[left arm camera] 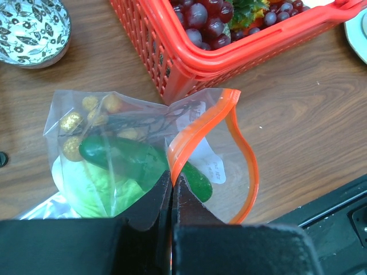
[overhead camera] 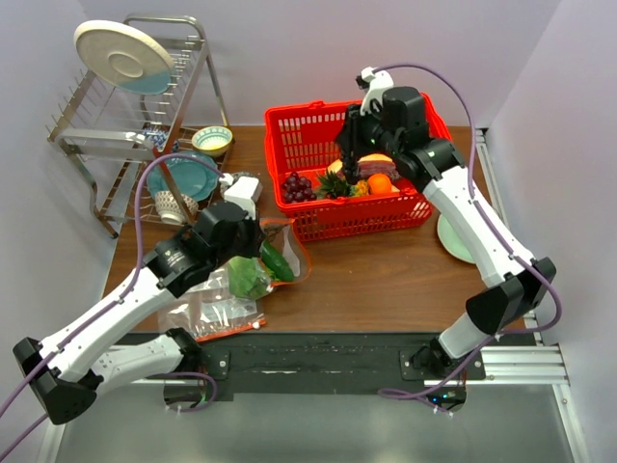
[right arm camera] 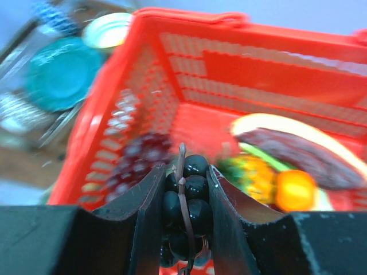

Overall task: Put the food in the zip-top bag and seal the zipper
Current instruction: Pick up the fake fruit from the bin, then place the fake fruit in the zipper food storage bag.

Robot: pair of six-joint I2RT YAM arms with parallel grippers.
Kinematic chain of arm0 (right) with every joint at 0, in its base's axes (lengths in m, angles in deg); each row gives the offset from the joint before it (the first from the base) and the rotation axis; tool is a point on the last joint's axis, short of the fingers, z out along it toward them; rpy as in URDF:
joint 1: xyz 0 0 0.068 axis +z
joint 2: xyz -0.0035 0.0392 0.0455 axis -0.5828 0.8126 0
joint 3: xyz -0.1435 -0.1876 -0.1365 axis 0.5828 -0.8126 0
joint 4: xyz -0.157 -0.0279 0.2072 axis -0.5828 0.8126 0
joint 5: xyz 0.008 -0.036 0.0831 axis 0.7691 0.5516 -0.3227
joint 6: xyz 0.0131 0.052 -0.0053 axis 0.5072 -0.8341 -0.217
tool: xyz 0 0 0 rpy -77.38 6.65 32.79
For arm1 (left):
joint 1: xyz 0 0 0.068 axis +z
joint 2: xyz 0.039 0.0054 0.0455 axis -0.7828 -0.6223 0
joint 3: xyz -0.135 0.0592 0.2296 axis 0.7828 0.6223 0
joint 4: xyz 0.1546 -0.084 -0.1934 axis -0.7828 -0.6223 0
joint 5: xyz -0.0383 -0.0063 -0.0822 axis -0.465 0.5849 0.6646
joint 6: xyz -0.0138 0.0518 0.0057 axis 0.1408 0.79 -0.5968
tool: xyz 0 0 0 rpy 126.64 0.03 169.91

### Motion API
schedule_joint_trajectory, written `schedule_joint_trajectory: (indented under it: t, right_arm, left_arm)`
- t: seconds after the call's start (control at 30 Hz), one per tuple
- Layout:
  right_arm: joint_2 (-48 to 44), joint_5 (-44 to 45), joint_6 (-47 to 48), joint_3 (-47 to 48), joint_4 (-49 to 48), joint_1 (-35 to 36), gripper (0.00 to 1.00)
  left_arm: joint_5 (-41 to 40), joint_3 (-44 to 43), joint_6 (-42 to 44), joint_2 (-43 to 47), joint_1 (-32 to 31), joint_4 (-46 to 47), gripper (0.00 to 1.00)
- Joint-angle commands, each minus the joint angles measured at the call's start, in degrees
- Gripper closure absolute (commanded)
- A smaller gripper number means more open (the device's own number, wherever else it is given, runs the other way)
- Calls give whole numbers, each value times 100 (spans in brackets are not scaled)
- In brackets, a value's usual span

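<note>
- Left of the red plastic lattice basket (overhead camera: 318, 217), just off its front left corner, the left gripper (left arm camera: 171, 177) has its fingers pressed fully together on the red-orange zipper strip (left arm camera: 198, 129) of the clear crinkly zip-top bag (left arm camera: 223, 154).
- Beside that pinch, on the side away from the bag's contents, the strip bows out in a loop, so the mouth stands open there.
- Inside the bag lie a dark green cucumber (left arm camera: 123, 157), a pale-green and white napa cabbage (left arm camera: 94, 192) beneath it, and several small brown round nuts (left arm camera: 71, 121) on the side towards the basket.
- The cucumber's tip reaches close to the open mouth.
- Whether the bag rests on the brown wooden table (overhead camera: 386, 275) or hangs clear cannot be told.
- Above the basket's interior, the right gripper (right arm camera: 186, 172) has its fingers narrowed against both sides of a bunch of dark, nearly black grapes (right arm camera: 195, 189), gripping it.
- Within the basket sit a cluster of purple grapes (overhead camera: 296, 186) at the left end and an orange (overhead camera: 380, 182) towards the right.
- Well in front of the basket, to its left, a second clear bag (overhead camera: 214, 313) lies flat near the table edge.
</note>
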Motion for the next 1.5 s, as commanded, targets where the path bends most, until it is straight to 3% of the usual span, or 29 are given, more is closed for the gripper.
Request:
schedule_joint_trajectory:
  t: [0.0,0.23,0.4,0.5,0.8,1.23,1.47]
  right_arm:
    - [-735,-2016,-545,-420,-1049,5,70]
    - [-1535,-3680,-2267,-2054,-3273,93,73]
    - [-1949,-3665,-2902,-3294,-4548,523,73]
    - [-2152,-3516,-2955,-3699,-4839,804,74]
    - [-2407,-3279,-3095,-4191,-5130,1209,75]
    - [-2521,-2523,-2437,-5517,-5324,1394,74]
    - [-2443,-1592,-1865,-5388,-4455,1727,74]
  left_arm:
    - [99,-346,42,-61,9,233,100]
    - [275,-609,-195,-140,9,163,100]
    - [441,-750,-441,-123,9,127,100]
    - [634,-908,-582,-158,9,145,100]
    - [1162,-1154,-907,-237,0,434,100]
    - [1303,-1392,-1136,-167,18,444,100]
    - [1382,-1357,-1188,-237,18,584,100]
